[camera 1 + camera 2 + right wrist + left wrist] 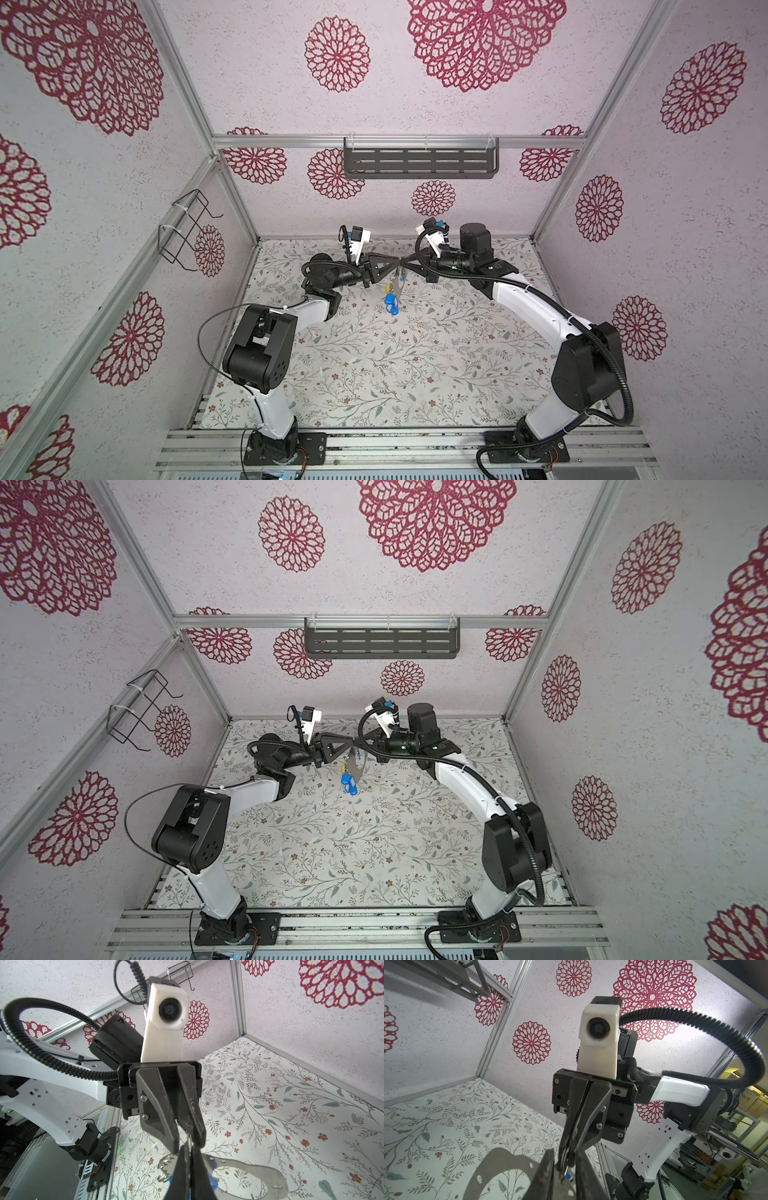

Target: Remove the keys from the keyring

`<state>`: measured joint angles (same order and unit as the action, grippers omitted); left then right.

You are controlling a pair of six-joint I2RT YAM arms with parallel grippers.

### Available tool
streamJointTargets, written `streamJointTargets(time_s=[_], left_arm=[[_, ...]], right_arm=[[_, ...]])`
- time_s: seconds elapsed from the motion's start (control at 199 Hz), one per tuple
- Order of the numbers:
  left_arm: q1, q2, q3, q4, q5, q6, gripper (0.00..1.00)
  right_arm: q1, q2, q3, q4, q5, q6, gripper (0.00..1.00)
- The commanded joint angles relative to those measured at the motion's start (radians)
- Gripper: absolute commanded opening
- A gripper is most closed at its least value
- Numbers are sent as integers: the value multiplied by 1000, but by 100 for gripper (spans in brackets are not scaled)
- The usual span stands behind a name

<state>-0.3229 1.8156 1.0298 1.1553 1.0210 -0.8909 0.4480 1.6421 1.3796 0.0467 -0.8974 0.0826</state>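
Mid-air over the table [415, 357], the right tool [565, 1159] is clamped tight on the rim of the keyring [259, 1169], keys [390, 301] dangling beneath — the left tool [188, 1144], narrowed around thin metal, grips I can't tell what — next, I'd guess, tease one key off

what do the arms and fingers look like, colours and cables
The left arm and right arm have white links between black joints, on black base plates. Ribbed black hose feeds each wrist, running to the base on the right; the left adds a thin black cable. The left gripper and right gripper have black wedge-shaped fingers with silver screws, under white camera housings.
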Motion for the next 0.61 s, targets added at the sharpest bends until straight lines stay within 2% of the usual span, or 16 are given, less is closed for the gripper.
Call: streamJointTargets(time_s=[0.0,0.141,0.367,0.417,0.463,0.538,0.603], left_arm=[[-5,3,-2,23,11,8,13],[-5,5,1,21,12,6,0],[-3,-8,-11,21,-18,20,0],[0,-19,-14,1,-41,29,0],[1,-29,-13,-29,-61,39,0],[2,-46,-5,-90,-85,55,0],[1,-60,2,-133,-94,71,0]], right_arm=[[-1,-5,26,70,-48,26,0],[1,-2,24,75,-54,34,0],[3,-14,6,92,-36,60,0],[4,-20,0,97,-15,68,22],[2,-30,-10,92,22,63,36],[0,-60,-38,71,105,30,48],[-5,-93,-79,72,186,5,53]])
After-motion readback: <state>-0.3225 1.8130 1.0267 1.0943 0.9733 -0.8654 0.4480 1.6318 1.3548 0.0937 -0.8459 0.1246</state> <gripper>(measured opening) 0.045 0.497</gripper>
